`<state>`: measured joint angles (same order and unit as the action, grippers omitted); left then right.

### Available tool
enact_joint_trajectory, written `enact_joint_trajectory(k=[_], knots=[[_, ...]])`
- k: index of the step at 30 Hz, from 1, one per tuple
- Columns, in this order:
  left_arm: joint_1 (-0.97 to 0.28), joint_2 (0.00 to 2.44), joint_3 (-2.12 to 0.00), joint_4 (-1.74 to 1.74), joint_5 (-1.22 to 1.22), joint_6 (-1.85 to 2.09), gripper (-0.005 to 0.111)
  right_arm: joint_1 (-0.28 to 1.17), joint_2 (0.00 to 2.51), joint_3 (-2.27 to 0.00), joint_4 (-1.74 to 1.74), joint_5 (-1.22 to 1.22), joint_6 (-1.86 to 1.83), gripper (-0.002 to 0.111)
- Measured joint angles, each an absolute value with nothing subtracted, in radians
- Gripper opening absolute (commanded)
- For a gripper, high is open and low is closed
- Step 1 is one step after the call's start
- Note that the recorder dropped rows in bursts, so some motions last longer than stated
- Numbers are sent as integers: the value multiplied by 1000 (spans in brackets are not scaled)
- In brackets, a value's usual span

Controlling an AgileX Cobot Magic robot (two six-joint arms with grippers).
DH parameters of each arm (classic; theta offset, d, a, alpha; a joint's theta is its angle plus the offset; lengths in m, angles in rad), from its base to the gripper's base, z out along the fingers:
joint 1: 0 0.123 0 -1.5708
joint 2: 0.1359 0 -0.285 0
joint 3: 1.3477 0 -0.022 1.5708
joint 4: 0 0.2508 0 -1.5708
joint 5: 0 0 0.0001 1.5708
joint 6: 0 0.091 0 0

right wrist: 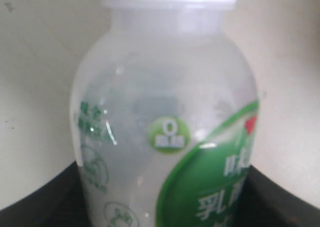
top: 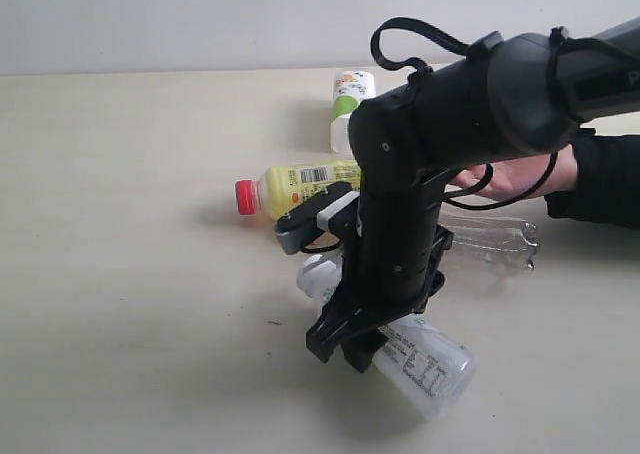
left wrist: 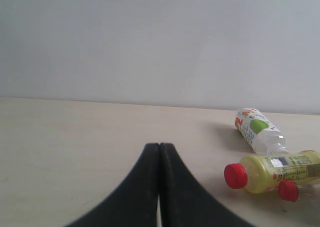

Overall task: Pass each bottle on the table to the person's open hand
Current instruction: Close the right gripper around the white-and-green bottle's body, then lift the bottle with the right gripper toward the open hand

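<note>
A white-capped bottle (top: 425, 369) with a green-and-white label (right wrist: 165, 137) lies slanted at the table's (top: 130, 274) front. My right gripper (top: 350, 339) comes down on it from above, and its black fingers (right wrist: 35, 204) press both sides of the bottle's body, shut on it. A yellow bottle (top: 295, 186) with a red cap lies behind the arm. A second white-capped bottle (top: 350, 104) lies farther back. A clear slim bottle (top: 495, 239) lies to the right. The person's open hand (top: 515, 174) shows behind my right arm. My left gripper (left wrist: 160, 149) is shut on nothing.
The right arm's dark bulk (top: 480, 104) and its looped cable cross the middle, hiding part of the hand and the yellow bottle. The person's black sleeve (top: 600, 179) rests at the right edge. A pale wall (top: 200, 14) backs the table.
</note>
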<state>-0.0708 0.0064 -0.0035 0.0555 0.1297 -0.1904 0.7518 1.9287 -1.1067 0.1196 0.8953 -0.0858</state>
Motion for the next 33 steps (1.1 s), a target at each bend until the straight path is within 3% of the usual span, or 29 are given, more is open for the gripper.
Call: enact_joint_trajectory(k=[15,22,33], knots=[[-71,6,-3,55,130,-190,0,754,1654,-1107,158,1018,-86,0],[-71,6,-3,55,130,-190,0,750,1605,-1214,155,1124,-93,0],[-71,6,-3,55,130,-190,0,533,1570,-1255,132,1179,-93,0]])
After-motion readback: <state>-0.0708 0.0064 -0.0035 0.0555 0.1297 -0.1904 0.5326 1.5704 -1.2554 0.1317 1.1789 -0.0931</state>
